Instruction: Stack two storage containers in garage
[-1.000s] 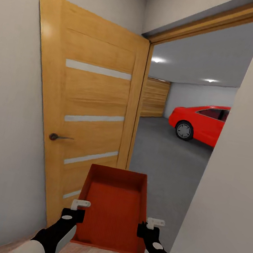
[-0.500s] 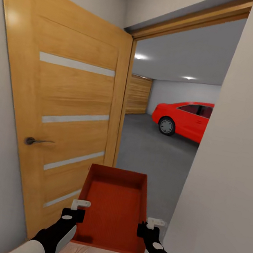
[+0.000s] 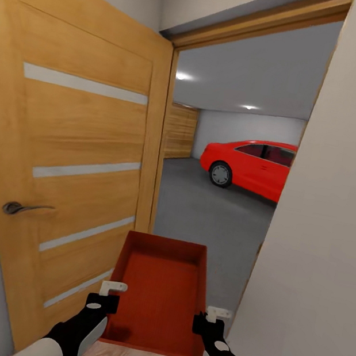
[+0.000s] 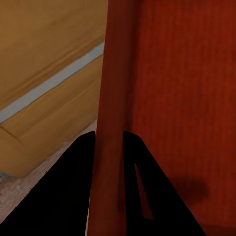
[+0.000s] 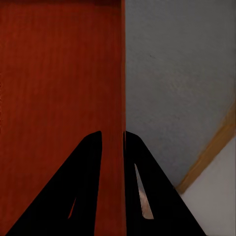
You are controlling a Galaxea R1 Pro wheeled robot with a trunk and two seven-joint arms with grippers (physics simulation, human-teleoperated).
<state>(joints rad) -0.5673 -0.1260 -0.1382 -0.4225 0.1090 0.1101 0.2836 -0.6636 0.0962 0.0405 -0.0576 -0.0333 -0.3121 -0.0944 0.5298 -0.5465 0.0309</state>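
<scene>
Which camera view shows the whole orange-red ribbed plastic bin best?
The head view: the orange-red ribbed plastic bin shows whole there, open top and all walls. The left wrist view and the right wrist view each show one pinched side wall.

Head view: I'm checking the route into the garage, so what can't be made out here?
- Garage floor just ahead: hidden by the bin.
- Car: front cut off by the right wall.
- Garage's left side: hidden by the door.
- Second bin: whereabouts unknown.
</scene>
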